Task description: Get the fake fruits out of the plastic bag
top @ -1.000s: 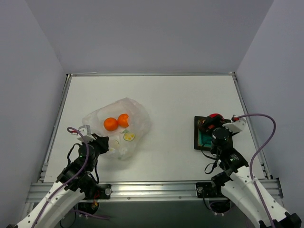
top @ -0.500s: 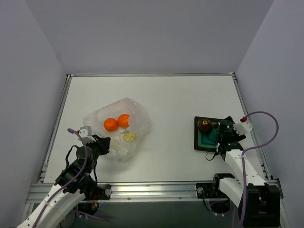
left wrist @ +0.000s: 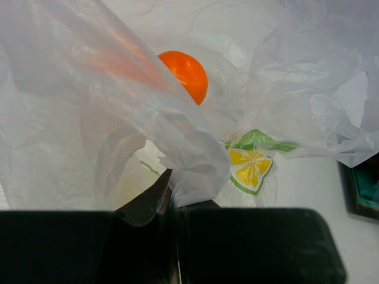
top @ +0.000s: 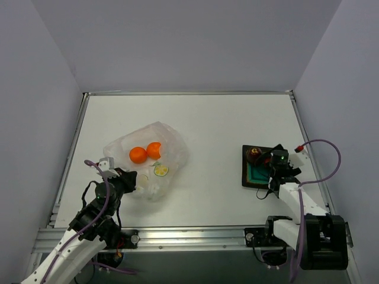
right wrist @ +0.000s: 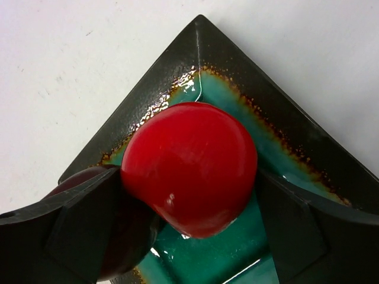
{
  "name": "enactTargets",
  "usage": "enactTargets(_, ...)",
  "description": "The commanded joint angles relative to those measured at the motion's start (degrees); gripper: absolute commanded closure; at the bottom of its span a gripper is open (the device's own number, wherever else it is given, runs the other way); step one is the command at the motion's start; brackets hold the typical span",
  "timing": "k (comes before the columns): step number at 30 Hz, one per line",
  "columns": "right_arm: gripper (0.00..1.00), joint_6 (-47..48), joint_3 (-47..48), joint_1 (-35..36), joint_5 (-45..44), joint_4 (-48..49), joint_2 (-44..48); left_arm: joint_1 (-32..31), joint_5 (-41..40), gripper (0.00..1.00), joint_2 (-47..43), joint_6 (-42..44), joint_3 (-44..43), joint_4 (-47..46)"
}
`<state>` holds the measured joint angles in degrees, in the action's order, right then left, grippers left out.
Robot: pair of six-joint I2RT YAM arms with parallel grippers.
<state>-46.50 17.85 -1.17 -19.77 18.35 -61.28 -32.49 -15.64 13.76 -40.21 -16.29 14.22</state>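
White table; left gripper, held low, pinches plastic bag; right gripper, tilted down, releases red fruit.

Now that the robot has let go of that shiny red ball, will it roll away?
Probably it rolls a little: the shiny round red plastic fruit looks smooth. The black tray with teal centre has raised edges, and the dark maroon fruit sits on it, so it likely stays in.

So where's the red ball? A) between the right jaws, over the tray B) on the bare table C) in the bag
A: the red ball is between the right jaws, over the teal middle of the tray.
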Motion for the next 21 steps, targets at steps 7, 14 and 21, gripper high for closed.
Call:
enactTargets(7,0.02,0.4,4.0,-0.7,1.5,-8.1,15.9,0.2,-2.8,0.98,-1.6,1.8,-2.6,1.6)
enactTargets(14,0.28,2.6,9.6,3.1,10.9,-11.5,26.6,0.1,-3.0,0.98,0.7,1.1,-2.3,1.0)
enactTargets(21,0.68,9.8,22.4,33.1,11.9,-2.2,10.5,0.1,-3.2,0.98,2.2,-1.2,-1.2,0.4)
